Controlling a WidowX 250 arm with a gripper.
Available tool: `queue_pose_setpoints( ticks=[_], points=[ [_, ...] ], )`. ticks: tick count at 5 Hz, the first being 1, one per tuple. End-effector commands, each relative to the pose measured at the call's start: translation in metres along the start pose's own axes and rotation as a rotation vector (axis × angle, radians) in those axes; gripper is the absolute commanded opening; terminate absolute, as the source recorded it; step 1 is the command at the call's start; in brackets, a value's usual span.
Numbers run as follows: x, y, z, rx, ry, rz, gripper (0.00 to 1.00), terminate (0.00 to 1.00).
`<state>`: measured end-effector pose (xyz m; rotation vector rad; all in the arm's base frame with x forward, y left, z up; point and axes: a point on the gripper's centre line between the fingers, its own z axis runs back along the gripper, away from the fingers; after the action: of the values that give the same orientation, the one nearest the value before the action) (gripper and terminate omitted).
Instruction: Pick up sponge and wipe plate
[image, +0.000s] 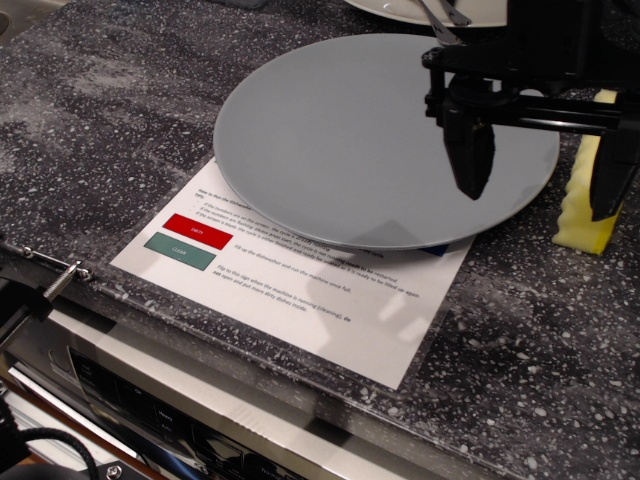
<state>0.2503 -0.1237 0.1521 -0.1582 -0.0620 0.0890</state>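
Observation:
The large round grey plate (350, 140) lies flat on a printed paper sheet on the dark speckled counter. The pale-yellow sponge (583, 205) with a wavy edge lies on the counter just right of the plate, partly hidden by the gripper. My black gripper (540, 185) hangs over the plate's right rim, open and empty. Its left finger (468, 150) is above the plate and its right finger (612, 170) is over the sponge's right side.
A white sheet (300, 280) with a red and a green label lies under the plate. A white dish with metal utensils (430, 10) sits at the back edge. A dishwasher front (150, 400) and the counter edge lie below left.

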Motion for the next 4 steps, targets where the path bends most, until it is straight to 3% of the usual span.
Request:
queue_pose_setpoints(
  ticks=[1, 2, 3, 4],
  points=[
    [0.0, 0.0, 0.0, 0.0, 0.0, 0.0, 1.0, 0.0],
    [0.034, -0.005, 0.001, -0.011, -0.03, 0.052, 1.0, 0.0],
    [0.062, -0.009, 0.002, -0.004, -0.117, 0.087, 1.0, 0.0],
    [0.087, -0.018, -0.01, -0.012, -0.145, 0.097, 1.0, 0.0]
  ],
)
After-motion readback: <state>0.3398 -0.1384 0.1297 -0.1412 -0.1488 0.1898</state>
